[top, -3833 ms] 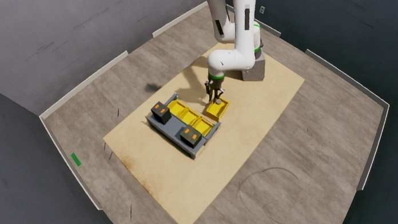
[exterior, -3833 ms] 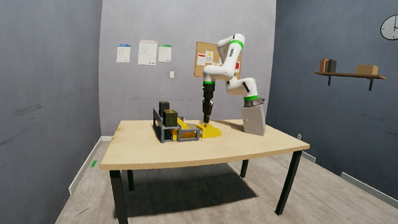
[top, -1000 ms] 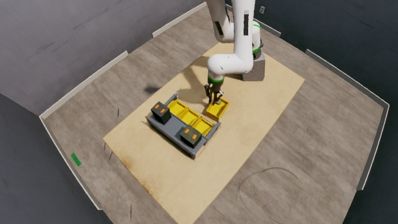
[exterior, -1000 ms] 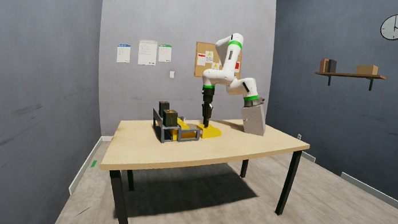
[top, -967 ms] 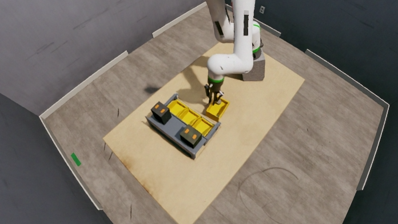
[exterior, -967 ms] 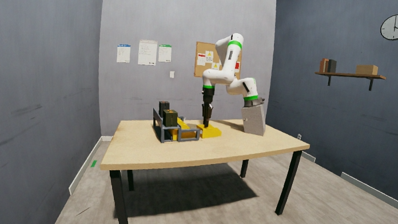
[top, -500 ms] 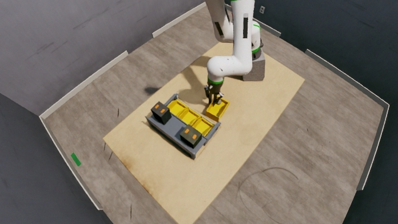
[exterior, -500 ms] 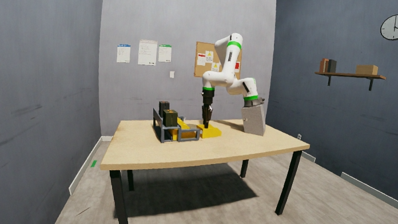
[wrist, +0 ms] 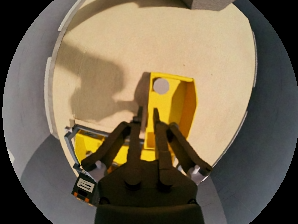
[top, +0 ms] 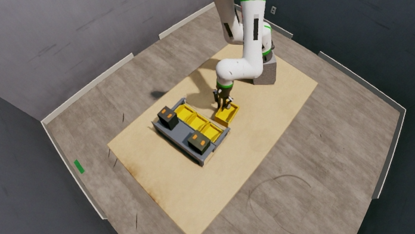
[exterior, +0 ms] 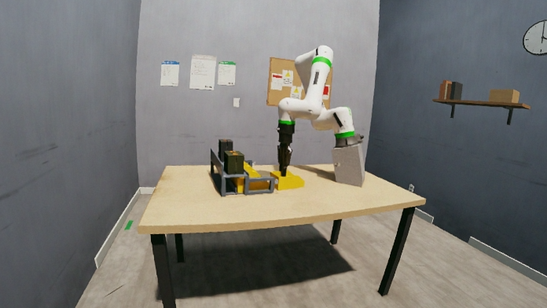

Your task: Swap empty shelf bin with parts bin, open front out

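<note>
Between the table's [top: 253, 143] [exterior: 314, 206] [wrist: 220, 50] two long edges: one yellow bin [top: 221, 120] [exterior: 292, 183] [wrist: 189, 111], upright, beside the grey shelf [top: 182, 134] [exterior: 246, 185] [wrist: 95, 132], round grey part [top: 228, 105] [wrist: 161, 86] inside. One black gripper [top: 221, 108] [exterior: 284, 174] [wrist: 147, 112], fingers slightly apart, straddling the bin's side wall.

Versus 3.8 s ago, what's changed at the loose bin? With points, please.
The gripper [top: 221, 108] [exterior: 284, 174] [wrist: 147, 112] moved down, fingers now astride the bin's [top: 222, 120] [exterior: 291, 183] [wrist: 189, 110] side wall; whether it's clamped, I can't tell. Bin and shelf [top: 180, 134] [exterior: 223, 186] [wrist: 90, 130] look unmoved.
</note>
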### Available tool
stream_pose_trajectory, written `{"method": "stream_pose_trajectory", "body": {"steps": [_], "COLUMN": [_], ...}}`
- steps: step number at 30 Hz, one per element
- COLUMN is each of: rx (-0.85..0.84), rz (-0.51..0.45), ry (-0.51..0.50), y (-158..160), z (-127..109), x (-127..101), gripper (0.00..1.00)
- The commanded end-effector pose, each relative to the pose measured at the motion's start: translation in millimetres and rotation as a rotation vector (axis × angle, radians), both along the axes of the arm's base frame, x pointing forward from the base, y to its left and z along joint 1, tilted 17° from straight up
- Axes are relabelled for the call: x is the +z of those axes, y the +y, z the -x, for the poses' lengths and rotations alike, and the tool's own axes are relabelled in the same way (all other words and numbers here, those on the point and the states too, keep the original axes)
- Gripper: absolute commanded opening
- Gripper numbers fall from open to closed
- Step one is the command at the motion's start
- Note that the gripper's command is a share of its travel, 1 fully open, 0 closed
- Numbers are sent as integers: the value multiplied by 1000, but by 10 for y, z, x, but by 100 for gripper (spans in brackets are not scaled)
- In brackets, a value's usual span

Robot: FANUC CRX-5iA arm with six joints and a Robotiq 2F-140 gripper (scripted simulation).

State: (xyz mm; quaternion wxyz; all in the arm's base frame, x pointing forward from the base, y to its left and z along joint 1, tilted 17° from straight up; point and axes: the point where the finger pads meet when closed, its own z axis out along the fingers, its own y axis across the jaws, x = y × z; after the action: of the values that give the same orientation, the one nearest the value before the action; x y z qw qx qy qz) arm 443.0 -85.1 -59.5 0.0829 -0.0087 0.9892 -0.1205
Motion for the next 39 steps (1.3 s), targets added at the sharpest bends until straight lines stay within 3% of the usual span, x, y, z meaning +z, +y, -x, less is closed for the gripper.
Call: {"method": "stream_pose_trajectory", "body": {"steps": [1,4,5,39], "rx": [0,0,0,0], "rz": [0,0,0,0], "ry": [-1,-1,-1,-1], "y": [2,2,2,3], "z": [-6,-6,-6,-5], "x": [5,5,5,8], "gripper": [24,24,10,10]}}
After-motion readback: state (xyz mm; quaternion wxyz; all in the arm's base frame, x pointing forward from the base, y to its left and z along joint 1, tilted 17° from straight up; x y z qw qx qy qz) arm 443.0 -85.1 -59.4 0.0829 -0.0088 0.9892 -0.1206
